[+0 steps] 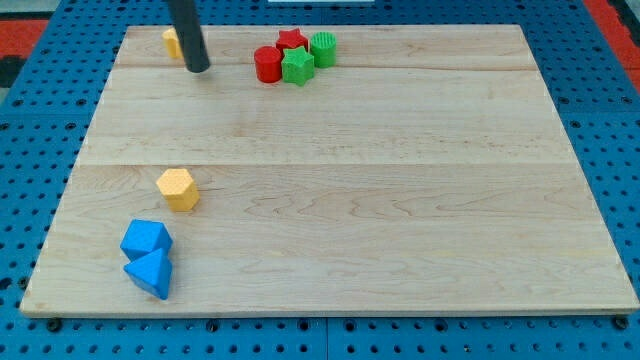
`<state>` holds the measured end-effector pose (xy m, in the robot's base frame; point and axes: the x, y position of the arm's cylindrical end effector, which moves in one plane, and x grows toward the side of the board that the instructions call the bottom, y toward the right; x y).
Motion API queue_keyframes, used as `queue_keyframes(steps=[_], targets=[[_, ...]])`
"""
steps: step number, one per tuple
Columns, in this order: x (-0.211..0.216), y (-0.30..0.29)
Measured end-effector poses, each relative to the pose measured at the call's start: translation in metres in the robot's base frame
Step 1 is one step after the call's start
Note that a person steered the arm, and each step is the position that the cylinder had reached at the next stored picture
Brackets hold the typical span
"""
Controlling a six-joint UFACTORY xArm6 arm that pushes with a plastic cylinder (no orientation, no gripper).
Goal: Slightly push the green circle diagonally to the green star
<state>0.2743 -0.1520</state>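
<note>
**A:** Only one camera view here, so start there — where is the green circle?

**B:** The green circle point(323, 47) sits in the upper middle of the frame, near the worktop's point(400, 200) far edge. It is the right-hand member of a tight cluster: the green star point(297, 66) lies just to its lower left, seemingly touching it, with the red star point(291, 41) at the cluster's top and the red cylinder point(267, 64) at its left.

**A:** And the rod?

**B:** My tip point(198, 69) rests on the wood in the upper left of the frame, well apart from the cluster and on its left side. A yellow block point(172, 41) is just behind the rod, partly hidden by it.

**A:** Claw spread or pressed together?

**B:** There is no claw on this arm — only the rod, so no such state can be told.

**A:** How far along, then?

**B:** I judge the push not yet begun: the tip is on the wrong side, with the star between it and the circle. It would need to round the cluster to the circle's upper right, then nudge briefly.

**A:** Anything else about?

**B:** A yellow hexagon point(178, 188) at left of centre, and two blue blocks point(148, 258) at lower left, well clear.
</note>
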Motion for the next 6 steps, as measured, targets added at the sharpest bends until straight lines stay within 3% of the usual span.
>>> queue_keyframes(steps=[1, 2, 3, 4, 5, 6], targets=[[-0.036, 0.010], [-0.074, 0.080], [-0.048, 0.166], [0.014, 0.185], [0.009, 0.188], [-0.065, 0.211]])
